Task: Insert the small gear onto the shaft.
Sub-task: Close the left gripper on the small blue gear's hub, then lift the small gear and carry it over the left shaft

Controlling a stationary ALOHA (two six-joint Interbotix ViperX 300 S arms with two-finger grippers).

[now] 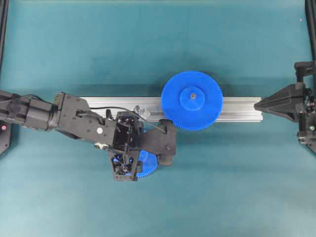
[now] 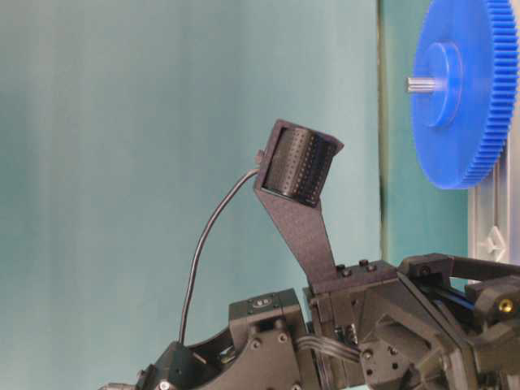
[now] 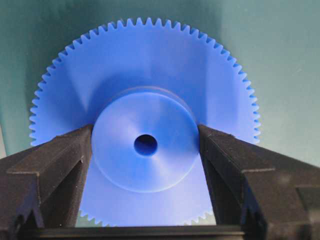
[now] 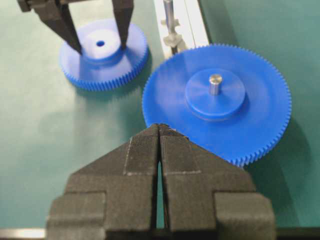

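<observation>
Small gear point(image 3: 145, 145) flat on the teal table point(image 1: 158, 44), just below the ribbed aluminium rail point(image 1: 237, 108), hub between the fingers of the left gripper point(image 3: 145, 150), both pads pressed against the hub's sides: gripped. Shaft point(image 4: 169, 17) upright on the rail, left of the large gear point(image 1: 192, 100). Right gripper point(image 4: 159, 132) closed and empty, near the rail's right end, well apart from the small gear.

No legible text, label, brand, number or sign is appearing in any view; the gears, the rail, the arms and the table are showing none.
</observation>
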